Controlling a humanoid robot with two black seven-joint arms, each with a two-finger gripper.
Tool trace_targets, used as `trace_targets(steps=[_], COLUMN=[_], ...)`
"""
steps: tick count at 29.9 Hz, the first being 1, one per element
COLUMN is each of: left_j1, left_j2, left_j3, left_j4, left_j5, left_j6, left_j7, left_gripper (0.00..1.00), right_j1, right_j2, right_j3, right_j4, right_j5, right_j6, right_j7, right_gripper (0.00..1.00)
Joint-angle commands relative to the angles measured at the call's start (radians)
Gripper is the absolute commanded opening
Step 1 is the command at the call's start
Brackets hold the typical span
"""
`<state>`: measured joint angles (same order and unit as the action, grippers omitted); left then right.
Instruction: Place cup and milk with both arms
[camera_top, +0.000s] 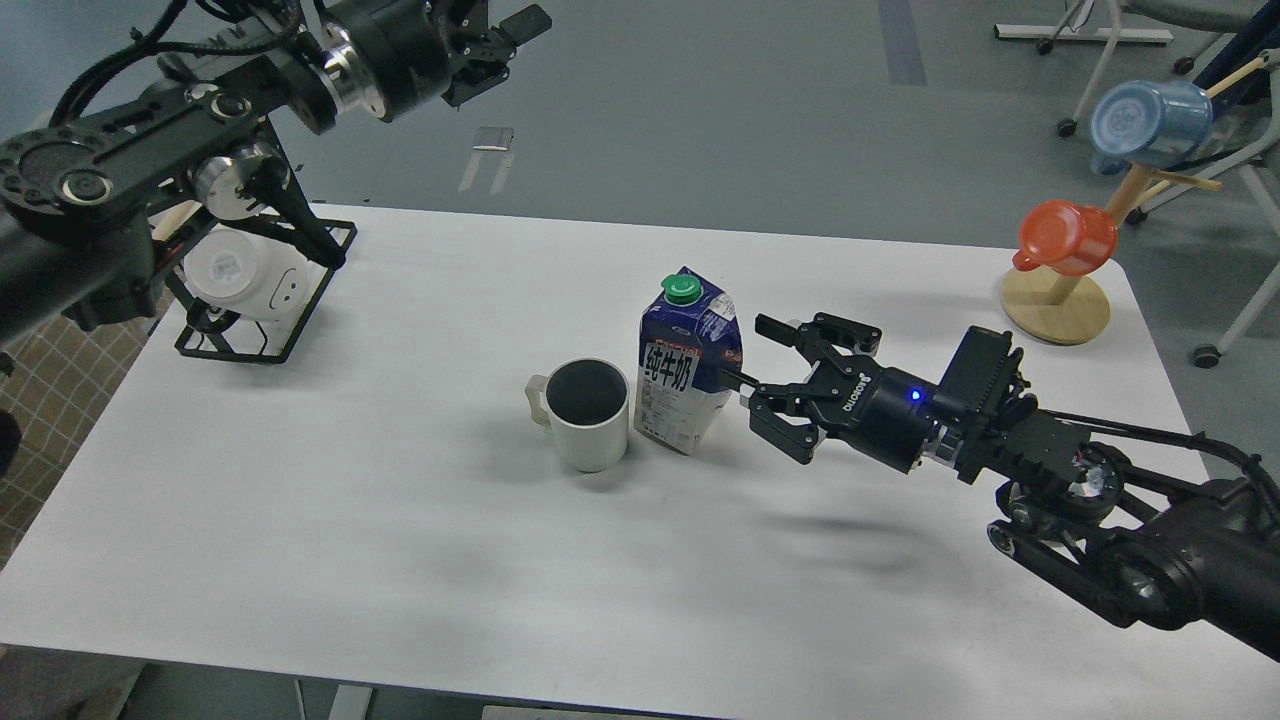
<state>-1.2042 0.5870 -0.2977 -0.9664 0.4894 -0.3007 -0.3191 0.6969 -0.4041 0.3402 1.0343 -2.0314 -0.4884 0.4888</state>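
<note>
The white cup (585, 415) stands upright mid-table, handle to the left. The milk carton (684, 362), white and dark blue with a green cap, stands upright just right of the cup, almost touching it. My right gripper (768, 378) is open, just right of the carton, its fingers apart and clear of it. My left gripper (500, 40) is raised high above the table's far left edge, over the floor, empty; I cannot tell how its fingers stand.
A black wire rack (262, 300) holding a smooth white cup (232, 268) stands at the far left. A wooden cup tree (1056, 305) at the far right carries an orange cup (1066, 238) and a blue cup (1148, 125). Chairs stand beyond the table.
</note>
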Motion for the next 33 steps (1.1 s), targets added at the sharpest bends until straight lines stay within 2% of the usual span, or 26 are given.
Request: trace_targets(steps=[1, 5, 9, 14, 16, 18, 19, 23, 25, 29, 31, 33], left_j1=[0.000, 0.000, 0.000, 0.002, 0.005, 0.006, 0.006, 0.018, 0.023, 0.041, 0.043, 0.046], left_j2=[0.000, 0.011, 0.013, 0.013, 0.011, 0.008, 0.007, -0.018, -0.045, -0.137, -0.168, -0.214], left_j3=[0.000, 0.000, 0.000, 0.000, -0.003, -0.018, -0.024, -0.070, -0.093, -0.182, -0.198, -0.207], left_j4=[0.000, 0.000, 0.002, 0.008, 0.015, 0.020, 0.020, 0.072, 0.103, 0.257, 0.314, 0.406], left_j5=[0.000, 0.000, 0.000, 0.000, -0.002, -0.002, -0.003, -0.017, -0.020, -0.058, -0.075, -0.098], left_j6=[0.000, -0.001, -0.015, -0.017, -0.015, -0.018, -0.018, -0.020, -0.021, -0.053, -0.078, -0.138], left_j7=[0.000, 0.000, 0.000, -0.001, -0.002, -0.003, -0.003, -0.003, -0.005, -0.005, -0.005, -0.005], left_gripper=[0.94, 0.94, 0.95, 0.96, 0.96, 0.96, 0.96, 0.96, 0.96, 0.96, 0.96, 0.99], right_j1=[-0.016, -0.027, -0.002, 0.123, 0.197, 0.255, 0.274, 0.436, 0.473, 0.562, 0.582, 0.592], right_j2=[-0.125, -0.260, -0.418, -0.472, -0.466, -0.453, -0.440, -0.229, -0.162, 0.090, 0.160, 0.249], right_j3=[0.002, 0.002, 0.009, 0.055, 0.068, 0.080, 0.085, 0.094, 0.106, 0.138, 0.149, 0.172], right_j4=[0.107, 0.202, 0.328, 0.340, 0.311, 0.241, 0.209, -0.082, -0.181, -0.519, -0.609, -0.721], right_j5=[0.011, 0.034, 0.231, 0.552, 0.687, 0.818, 0.854, 1.067, 1.134, 1.321, 1.361, 1.418], right_j6=[0.000, 0.000, 0.000, 0.000, 0.000, 0.059, 0.091, 0.330, 0.393, 0.560, 0.614, 0.683], right_j7=[0.000, 0.000, 0.000, 0.000, 0.000, 0.000, 0.000, 0.000, 0.000, 0.000, 0.000, 0.000], right_gripper=[0.75, 0.77, 0.77, 0.82, 0.94, 0.97, 0.97, 1.00, 1.00, 1.00, 1.00, 1.00])
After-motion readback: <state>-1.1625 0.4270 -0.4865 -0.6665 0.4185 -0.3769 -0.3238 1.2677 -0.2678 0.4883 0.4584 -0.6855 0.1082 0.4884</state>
